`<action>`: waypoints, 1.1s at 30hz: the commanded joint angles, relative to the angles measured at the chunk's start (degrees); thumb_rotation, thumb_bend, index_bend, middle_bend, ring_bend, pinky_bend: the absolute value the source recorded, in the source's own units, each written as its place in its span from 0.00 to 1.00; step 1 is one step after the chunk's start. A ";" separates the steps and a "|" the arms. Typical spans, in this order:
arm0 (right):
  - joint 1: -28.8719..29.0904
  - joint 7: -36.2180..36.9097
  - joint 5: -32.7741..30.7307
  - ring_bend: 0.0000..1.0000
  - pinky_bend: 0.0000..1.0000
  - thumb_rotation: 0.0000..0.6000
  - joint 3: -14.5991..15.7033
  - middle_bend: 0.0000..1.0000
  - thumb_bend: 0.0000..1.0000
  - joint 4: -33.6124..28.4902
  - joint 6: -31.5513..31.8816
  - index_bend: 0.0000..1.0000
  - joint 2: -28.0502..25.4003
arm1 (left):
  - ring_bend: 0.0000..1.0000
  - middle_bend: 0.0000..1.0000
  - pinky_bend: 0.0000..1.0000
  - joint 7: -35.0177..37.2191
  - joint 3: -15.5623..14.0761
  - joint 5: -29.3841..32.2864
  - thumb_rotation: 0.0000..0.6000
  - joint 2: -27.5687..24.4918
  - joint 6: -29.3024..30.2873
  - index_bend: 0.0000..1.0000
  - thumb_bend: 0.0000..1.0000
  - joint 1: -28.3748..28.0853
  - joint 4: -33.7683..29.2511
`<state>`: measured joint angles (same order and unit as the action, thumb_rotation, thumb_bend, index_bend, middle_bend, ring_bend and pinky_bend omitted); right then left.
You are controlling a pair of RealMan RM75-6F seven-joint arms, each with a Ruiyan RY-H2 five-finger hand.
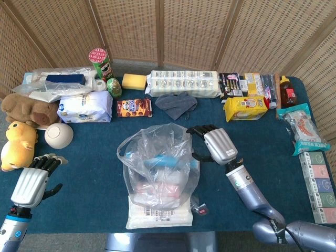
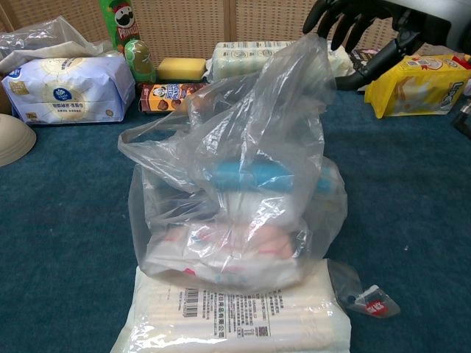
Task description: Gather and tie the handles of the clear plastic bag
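The clear plastic bag (image 1: 157, 168) (image 2: 235, 191) stands mid-table, holding a blue tube and several packets. It sits on a flat white barcode packet (image 1: 160, 215) (image 2: 235, 312). Its left handle (image 2: 147, 136) droops outward. The right handle (image 2: 305, 66) stands up, slumped and crumpled. My right hand (image 1: 215, 144) (image 2: 360, 26) hovers just right of and above that handle, fingers spread, and nothing shows in its grasp. My left hand (image 1: 31, 181) is far off at the table's left front edge, holding nothing, fingers loosely apart.
Along the back stand a Pringles can (image 1: 100, 62), a blue-white pack (image 1: 84, 107), a cookie box (image 1: 134, 107), a grey cloth (image 1: 176, 104) and a yellow pack (image 1: 244, 108). Plush toys (image 1: 18, 142) and a bowl (image 1: 59, 135) sit left. A small wrapper (image 1: 201, 210) lies beside the bag.
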<state>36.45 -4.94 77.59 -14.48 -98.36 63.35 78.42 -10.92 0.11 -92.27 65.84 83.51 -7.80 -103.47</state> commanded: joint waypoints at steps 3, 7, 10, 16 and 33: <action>-0.10 2.22 -3.71 0.35 0.32 1.00 0.55 0.36 0.26 -3.13 -3.81 0.28 -3.75 | 0.22 0.32 0.24 -0.17 0.03 0.02 1.00 0.09 -0.07 0.30 0.18 -0.09 -0.04; -0.45 6.89 -4.72 0.35 0.33 1.00 0.33 0.36 0.26 -3.93 -5.48 0.29 -5.85 | 0.22 0.32 0.24 -0.58 0.15 0.04 1.00 0.13 -0.12 0.30 0.18 -0.23 -0.25; -0.55 9.16 -4.40 0.35 0.33 1.00 0.35 0.36 0.25 -3.88 -6.02 0.29 -6.76 | 0.22 0.32 0.24 -0.84 0.18 0.08 1.00 0.07 -0.11 0.30 0.18 -0.26 -0.45; -1.02 12.17 -4.17 0.36 0.33 0.96 -0.10 0.36 0.17 -3.19 -5.14 0.31 -7.24 | 0.22 0.32 0.24 -1.45 0.18 0.11 1.00 0.03 -0.07 0.30 0.18 -0.28 -0.80; -0.94 25.32 -5.66 0.39 0.33 0.40 -2.12 0.44 0.06 -3.83 -7.97 0.43 -8.87 | 0.22 0.32 0.24 -2.58 0.15 0.23 1.00 -0.32 0.22 0.30 0.18 -0.13 -1.77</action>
<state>35.35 20.31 72.10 -16.60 -102.16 56.12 69.90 -13.49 0.27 -92.04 65.53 83.72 -7.94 -105.22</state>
